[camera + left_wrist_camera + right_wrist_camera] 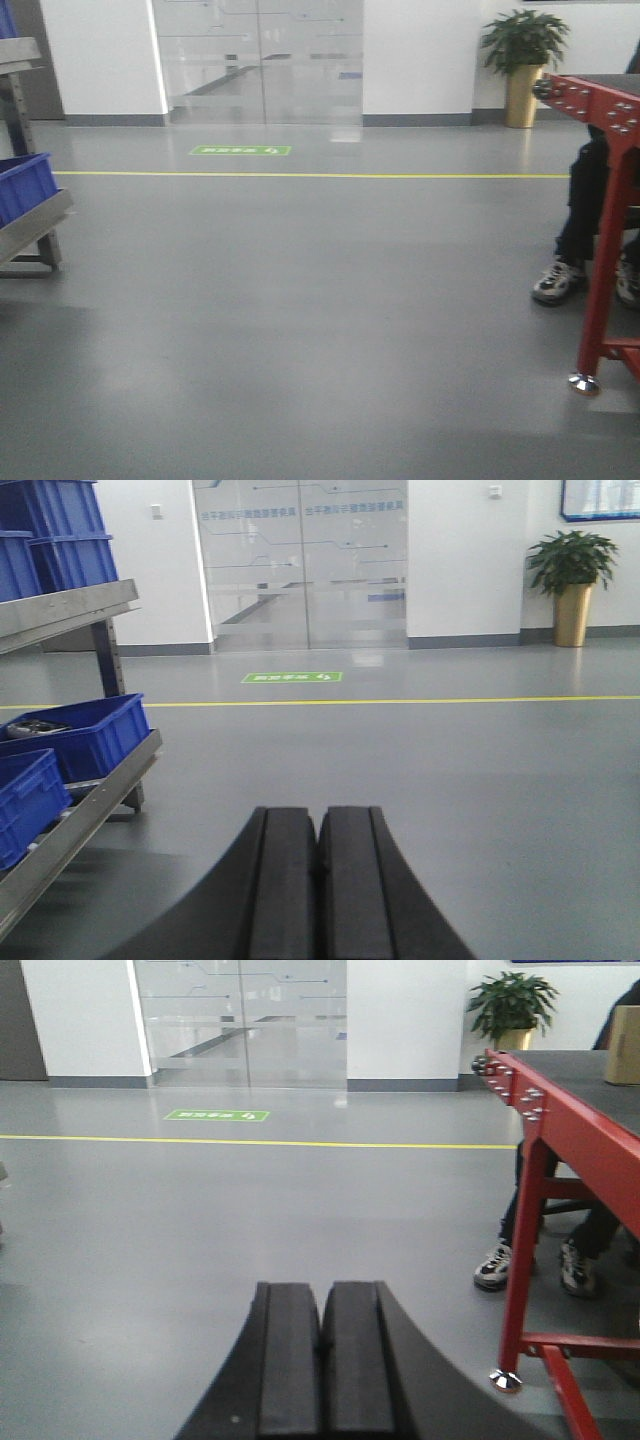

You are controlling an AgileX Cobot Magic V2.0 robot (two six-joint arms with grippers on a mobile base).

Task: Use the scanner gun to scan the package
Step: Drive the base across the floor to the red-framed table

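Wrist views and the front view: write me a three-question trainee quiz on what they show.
1. True or false: the left gripper and the right gripper both stand open.
2. What colour is the frame of the table? A blue, B red, C green.
3. In which view, if any, does the scanner gun show?
Key: 1 false, both are shut with nothing between the fingers. 2 B. 3 no view.
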